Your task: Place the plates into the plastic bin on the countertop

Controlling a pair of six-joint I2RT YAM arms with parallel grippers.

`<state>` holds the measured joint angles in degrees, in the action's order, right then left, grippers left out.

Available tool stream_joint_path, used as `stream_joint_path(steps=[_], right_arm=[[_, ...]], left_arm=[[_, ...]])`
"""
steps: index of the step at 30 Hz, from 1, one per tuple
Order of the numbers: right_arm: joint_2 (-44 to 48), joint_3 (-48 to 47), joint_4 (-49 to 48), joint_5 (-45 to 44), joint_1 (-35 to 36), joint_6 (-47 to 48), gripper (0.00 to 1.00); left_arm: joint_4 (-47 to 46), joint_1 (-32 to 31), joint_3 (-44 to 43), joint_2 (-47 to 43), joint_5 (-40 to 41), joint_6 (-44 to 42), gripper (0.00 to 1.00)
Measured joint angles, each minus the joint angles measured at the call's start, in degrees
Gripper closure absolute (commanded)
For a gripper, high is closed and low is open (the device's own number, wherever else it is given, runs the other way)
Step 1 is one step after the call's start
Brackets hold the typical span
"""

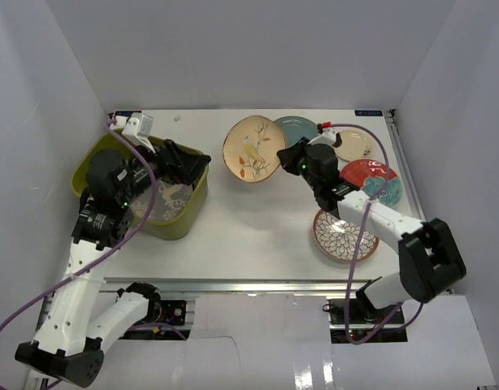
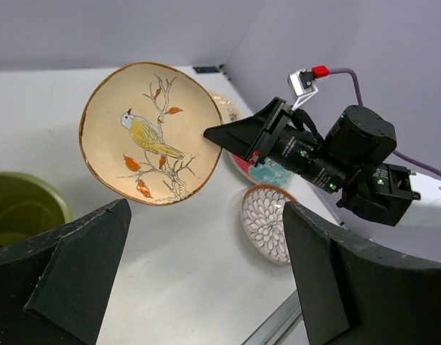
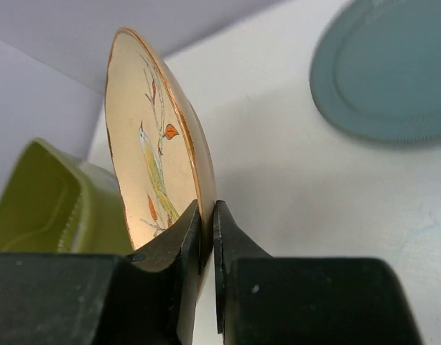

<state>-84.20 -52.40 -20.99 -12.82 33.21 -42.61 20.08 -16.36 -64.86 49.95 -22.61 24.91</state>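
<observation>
Hovering by the plastic bin (image 1: 184, 218) in the top view, the left claw (image 1: 187, 165) is gaping wide, while the right claw (image 1: 282, 159) is holding the bird plate (image 1: 251, 148) above the counter (image 1: 249, 227). From the left wrist, the plate is hanging tilted. From the right wrist, both fingers are clamping its thin glazed rim. Being stiff, slippery and breakable, the plate is probably calling for a firm grip on the rim.
</observation>
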Motion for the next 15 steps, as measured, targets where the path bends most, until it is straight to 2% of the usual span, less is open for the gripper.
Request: stream_joint_path(steps=[3, 7, 11, 15], right_arm=[[5.31, -2.89, 0.33, -0.7, 0.74, 3.67, 0.92], [4.5, -10.67, 1.14, 0.68, 4.52, 6.43, 0.92], [-2.54, -20.81, 3.32, 2.91, 10.14, 7.5, 0.92], [-14.27, -34.07, 6.14, 4.59, 16.31, 8.48, 0.92]], left_arm=[[-1.75, 0.0, -3.06, 0.0, -2.08, 0.94, 0.02], [-4.39, 0.0, -4.31, -1.7, -3.41, 2.49, 0.02], [-5.6, -0.02, -4.68, -4.35, -3.61, 3.58, 0.02], [-6.8, -0.7, -6.43, -5.46, -3.65, 4.02, 0.02]])
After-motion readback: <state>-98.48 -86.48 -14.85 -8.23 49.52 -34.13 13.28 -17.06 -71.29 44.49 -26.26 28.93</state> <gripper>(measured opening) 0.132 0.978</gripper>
